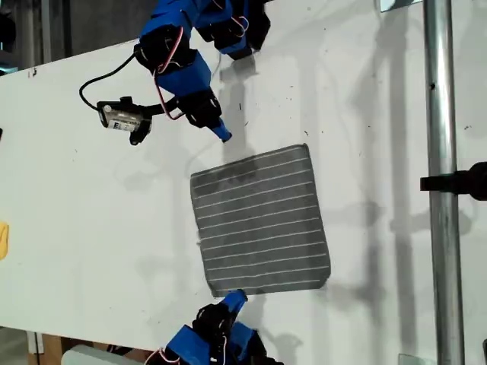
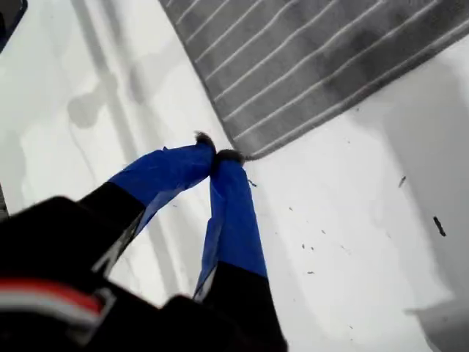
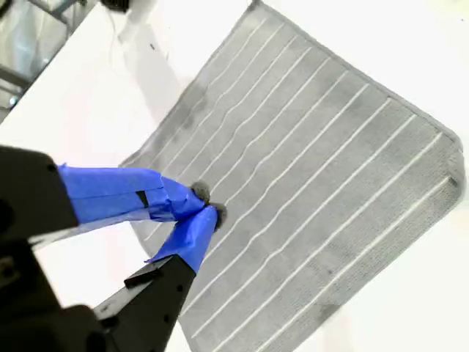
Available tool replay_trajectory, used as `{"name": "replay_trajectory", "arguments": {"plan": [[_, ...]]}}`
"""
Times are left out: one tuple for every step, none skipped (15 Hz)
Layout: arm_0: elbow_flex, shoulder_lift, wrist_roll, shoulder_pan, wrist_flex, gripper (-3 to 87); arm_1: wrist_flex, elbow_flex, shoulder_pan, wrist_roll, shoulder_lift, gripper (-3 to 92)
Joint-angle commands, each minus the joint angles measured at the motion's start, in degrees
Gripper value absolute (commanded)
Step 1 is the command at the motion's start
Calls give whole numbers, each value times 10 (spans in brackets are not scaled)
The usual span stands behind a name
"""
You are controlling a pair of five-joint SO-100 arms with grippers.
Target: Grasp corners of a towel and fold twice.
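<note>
The towel (image 1: 261, 220) lies flat and unfolded on the white table, dark grey with thin white stripes. My first gripper (image 1: 237, 296) comes in from the exterior view's bottom edge, and its blue-taped fingers are shut tip to tip. In the first wrist view the first gripper (image 2: 217, 155) touches one corner (image 2: 245, 149) of the towel (image 2: 308, 59), which lies flat there. My second gripper (image 1: 225, 138) hangs shut and holds nothing, beyond the towel's top edge in the exterior view. From its raised camera the second gripper (image 3: 207, 207) appears over the towel (image 3: 315, 183).
A metal pole (image 1: 441, 190) with a black clamp (image 1: 466, 181) runs down the exterior view's right. A yellow object (image 1: 3, 240) sits at that view's left edge. The second arm's camera (image 1: 122, 115) and its cable hang at the upper left.
</note>
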Motion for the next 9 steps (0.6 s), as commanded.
{"name": "replay_trajectory", "arguments": {"plan": [[-4,18,-14,30,4,-15,-7,-46,-19,7,19,25],[-4,22,-20,40,1,-15,-7,-58,-30,1,3,54],[-3,28,-28,50,1,-15,-5,-66,-43,-6,-21,123],[6,37,-36,56,1,-15,-6,-65,-54,-15,-38,211],[18,45,-44,62,1,-15,-2,-65,-63,-25,-55,271],[25,49,-50,65,1,-15,5,-68,-72,-34,-74,318],[32,52,-54,67,-1,-15,11,-70,-83,-38,-101,329],[37,52,-58,69,-1,-15,23,-75,-90,-38,-135,333],[42,52,-61,69,-2,-15,38,-72,-98,-33,-179,330]]}}
